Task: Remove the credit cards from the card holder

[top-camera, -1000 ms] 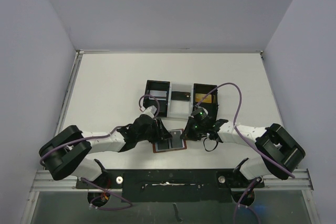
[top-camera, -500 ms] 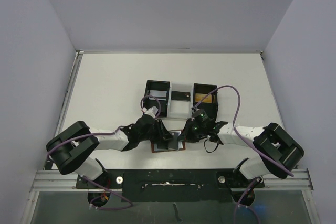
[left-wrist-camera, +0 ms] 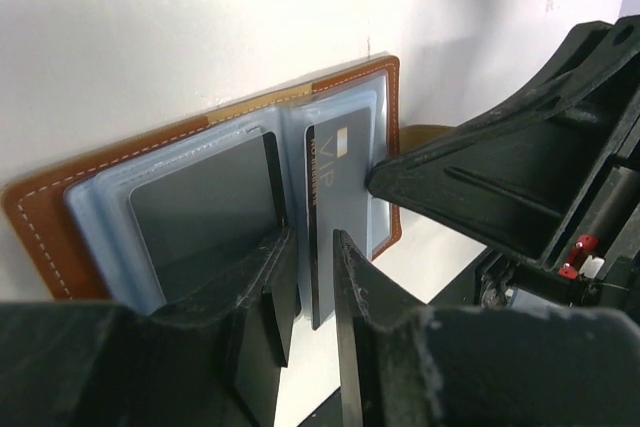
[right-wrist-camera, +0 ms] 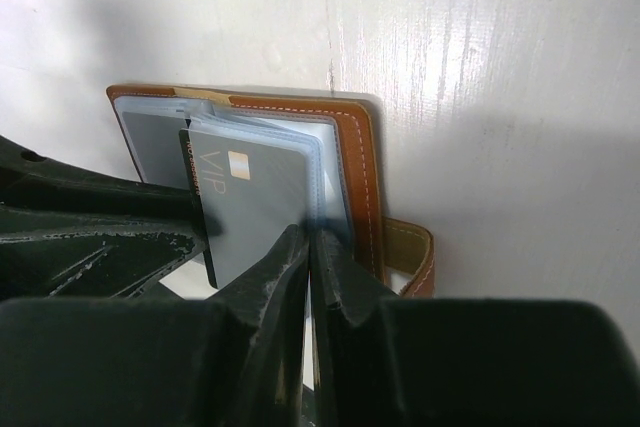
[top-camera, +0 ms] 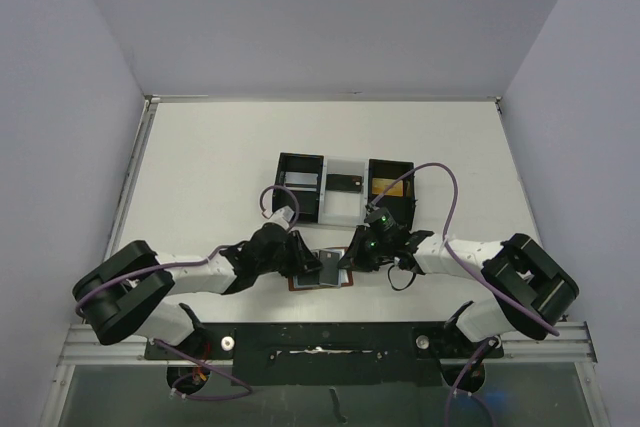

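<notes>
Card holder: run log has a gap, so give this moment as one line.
card holder open | left pincer part open at VIP card, partly out | right pincer pinching pocket sleeve

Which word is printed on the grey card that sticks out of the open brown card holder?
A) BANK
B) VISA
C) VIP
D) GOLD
C: the grey card, partly out of a pocket of the card holder, shows the letters VIP next to a small chip in both wrist views.

one card holder (right-wrist-camera: 355, 177) — two cards (left-wrist-camera: 345, 197) in it (dark), one tray (top-camera: 300, 158)
</notes>
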`<state>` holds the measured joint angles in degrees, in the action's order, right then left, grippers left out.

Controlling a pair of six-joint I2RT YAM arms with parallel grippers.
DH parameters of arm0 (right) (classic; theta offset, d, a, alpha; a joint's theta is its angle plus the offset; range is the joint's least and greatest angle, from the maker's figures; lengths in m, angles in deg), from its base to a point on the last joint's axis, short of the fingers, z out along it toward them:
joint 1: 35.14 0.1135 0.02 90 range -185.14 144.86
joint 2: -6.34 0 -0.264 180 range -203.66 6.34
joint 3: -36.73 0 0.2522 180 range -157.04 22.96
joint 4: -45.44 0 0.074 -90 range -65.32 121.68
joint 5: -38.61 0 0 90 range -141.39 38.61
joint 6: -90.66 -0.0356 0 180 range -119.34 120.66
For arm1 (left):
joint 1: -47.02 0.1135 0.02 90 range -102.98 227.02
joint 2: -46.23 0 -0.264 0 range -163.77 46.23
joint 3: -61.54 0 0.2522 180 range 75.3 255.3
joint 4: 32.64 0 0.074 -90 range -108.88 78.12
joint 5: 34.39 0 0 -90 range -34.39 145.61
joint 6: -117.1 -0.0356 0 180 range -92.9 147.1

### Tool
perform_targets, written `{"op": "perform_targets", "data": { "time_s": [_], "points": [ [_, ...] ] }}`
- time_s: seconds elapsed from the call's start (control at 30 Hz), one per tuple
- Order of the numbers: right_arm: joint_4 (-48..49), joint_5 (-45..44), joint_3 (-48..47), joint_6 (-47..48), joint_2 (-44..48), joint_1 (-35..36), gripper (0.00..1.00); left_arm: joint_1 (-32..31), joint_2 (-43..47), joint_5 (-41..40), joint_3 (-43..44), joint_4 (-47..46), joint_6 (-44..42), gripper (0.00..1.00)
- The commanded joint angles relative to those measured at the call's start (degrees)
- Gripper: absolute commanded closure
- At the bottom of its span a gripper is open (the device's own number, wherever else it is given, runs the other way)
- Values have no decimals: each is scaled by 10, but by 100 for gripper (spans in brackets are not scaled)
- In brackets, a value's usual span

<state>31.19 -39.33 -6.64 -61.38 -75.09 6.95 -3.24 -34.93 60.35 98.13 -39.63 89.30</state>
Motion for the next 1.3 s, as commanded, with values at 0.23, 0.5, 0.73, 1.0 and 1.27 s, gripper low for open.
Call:
{"op": "perform_targets", "data": {
  "time_s": [0.23,0.5,0.73,1.0,1.27],
  "points": [
    [-59,-42,-4,9,-23,3,94,4,-2,41,-24,-90,23,90],
    [-59,-43,-4,5,-29,3,94,20,31,37,-52,-111,43,92],
    [-64,-44,-8,10,-28,3,94,28,26,69,-56,-152,44,87],
    [-68,-47,-13,10,-27,3,94,31,5,90,-54,-163,48,97],
    [-77,-52,-17,12,-24,3,94,40,48,61,-58,-117,44,100]
  ]
}}
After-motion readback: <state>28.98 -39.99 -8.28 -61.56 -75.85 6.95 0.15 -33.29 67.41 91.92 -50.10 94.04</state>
